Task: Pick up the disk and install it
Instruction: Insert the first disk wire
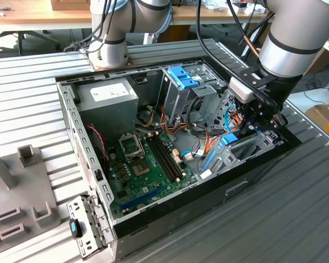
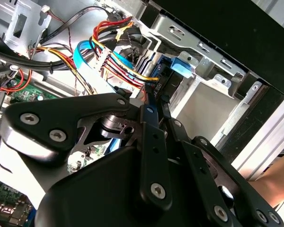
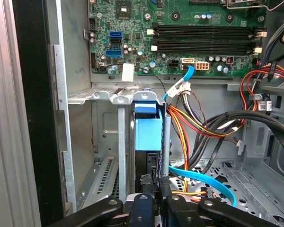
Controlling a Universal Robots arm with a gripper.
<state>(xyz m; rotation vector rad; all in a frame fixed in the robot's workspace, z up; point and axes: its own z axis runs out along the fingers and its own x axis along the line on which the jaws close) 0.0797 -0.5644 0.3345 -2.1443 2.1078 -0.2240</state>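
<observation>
- i have the gripper (image 1: 261, 125) down inside the open computer case (image 1: 88, 150), at the corner on the exterior view's right, among the drive bays.
- the disk (image 3: 147, 134) stands on edge in a grey metal bay slot (image 3: 121, 142), its blue carrier facing up toward the wrist; in the second wrist view the blue carrier end (image 2: 179, 66) sits just past the fingertips (image 2: 151, 97).
- jaws: the 2 fingers are drawn close together on the narrow edge of the disk, clamped on it as far as i can see in both wrist views.
- crowding the bay: a bundle of red, yellow and orange wires (image 3: 199, 124) lies just beside the disk, and a light-blue flat cable (image 3: 203, 178) curves near the gripper.
- the green motherboard (image 1: 148, 164) lies on the case floor, well apart from the gripper.
- a blue ribbed latch (image 1: 182, 76) tops the grey cage near the case's far wall.
- a grey perforated bracket with a blue clip (image 1: 82, 227) lies outside the case on the ribbed table (image 1: 296, 219).
</observation>
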